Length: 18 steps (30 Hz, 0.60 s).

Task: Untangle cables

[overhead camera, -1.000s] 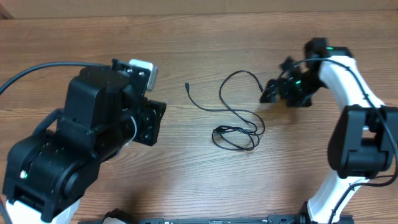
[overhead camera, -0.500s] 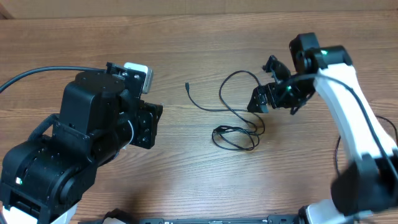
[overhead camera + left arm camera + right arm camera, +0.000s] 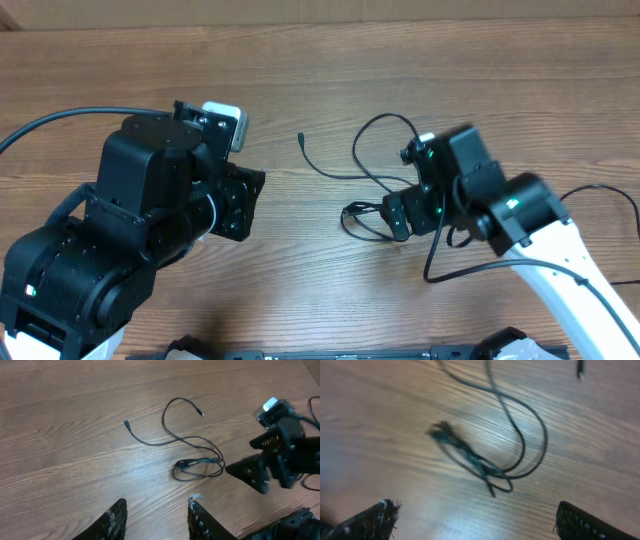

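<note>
**Right tool over the knot: grasp setup**

Overhead: the cables (image 3: 358,210) lie mid-counter, a little toward the right edge. The loose loops are on the far side and the tight knot (image 3: 365,211) on the near side. The right tool (image 3: 402,195) hangs just right of the knot, over the loops. The left tool (image 3: 243,197) is well apart toward the left edge; its jaws cannot be read from here.

Left wrist: the left tool (image 3: 156,517) is spread, with nothing between its fingers. Two plugs (image 3: 126,423) lie free toward the far edge. The knot is near the right tool's lower finger; I cannot tell if they touch.

Right wrist: blurred. The right tool (image 3: 475,507) is wide apart and empty, with the knot ahead, roughly centred between its fingers.

Judgement: the step in hand is probably taking hold at the knot.
- Descend straight.
- Straddle one strand beside the knot, not the whole bundle.
- Pinch low against the counter, since the cord is thin.
- Draw slowly toward a free plug.
- Pin the other strand with the left tool, or the bundle will likely just drag along.
</note>
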Each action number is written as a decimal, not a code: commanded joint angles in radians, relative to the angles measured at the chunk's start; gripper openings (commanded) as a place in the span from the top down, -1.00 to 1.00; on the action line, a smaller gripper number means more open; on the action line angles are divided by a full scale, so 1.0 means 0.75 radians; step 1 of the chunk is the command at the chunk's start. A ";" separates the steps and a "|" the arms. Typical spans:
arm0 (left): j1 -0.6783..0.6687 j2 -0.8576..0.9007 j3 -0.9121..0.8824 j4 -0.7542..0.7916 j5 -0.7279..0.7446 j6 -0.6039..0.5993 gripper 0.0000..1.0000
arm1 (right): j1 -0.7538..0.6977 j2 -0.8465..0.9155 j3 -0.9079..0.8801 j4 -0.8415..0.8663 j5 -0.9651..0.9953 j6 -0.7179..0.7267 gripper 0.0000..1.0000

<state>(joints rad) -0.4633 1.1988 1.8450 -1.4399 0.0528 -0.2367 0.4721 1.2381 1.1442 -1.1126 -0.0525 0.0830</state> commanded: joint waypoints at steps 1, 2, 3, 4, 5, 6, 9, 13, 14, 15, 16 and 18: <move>-0.003 -0.008 -0.035 0.004 0.019 -0.026 0.25 | 0.010 -0.070 -0.155 0.091 0.159 0.175 -1.00; -0.003 -0.010 -0.051 0.006 0.019 -0.042 0.28 | 0.010 -0.076 -0.199 0.125 0.159 0.180 -1.00; -0.003 -0.016 -0.080 0.013 0.019 -0.067 0.28 | 0.010 -0.077 -0.237 0.163 0.159 0.214 -1.00; -0.003 -0.021 -0.107 0.022 0.019 -0.075 0.28 | 0.010 -0.077 -0.262 0.194 0.159 0.238 -1.00; -0.003 -0.030 -0.148 0.043 0.019 -0.080 0.29 | 0.010 -0.077 -0.280 0.220 0.159 0.243 -1.00; -0.003 -0.047 -0.197 0.069 0.019 -0.091 0.29 | 0.010 -0.077 -0.292 0.243 0.159 0.260 -1.00; -0.003 -0.095 -0.328 0.139 0.025 -0.130 0.28 | 0.010 -0.077 -0.315 0.307 0.159 0.274 -0.81; -0.003 -0.142 -0.463 0.202 0.058 -0.162 0.26 | 0.010 -0.073 -0.324 0.331 0.158 0.274 -0.39; -0.003 -0.150 -0.487 0.212 0.066 -0.165 0.25 | 0.010 -0.073 -0.326 0.331 0.159 0.274 -0.37; -0.003 -0.155 -0.506 0.217 0.071 -0.165 0.24 | 0.010 -0.073 -0.329 0.332 0.159 0.273 -0.37; -0.003 -0.157 -0.519 0.218 0.071 -0.169 0.24 | 0.010 -0.072 -0.330 0.330 0.159 0.273 -0.37; -0.003 -0.156 -0.537 0.220 0.079 -0.169 0.24 | 0.010 -0.064 -0.330 0.323 0.158 0.273 -0.39</move>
<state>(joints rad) -0.4633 1.0996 1.4651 -1.2846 0.0853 -0.3416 0.4740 1.2015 0.9085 -0.8719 0.0563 0.2760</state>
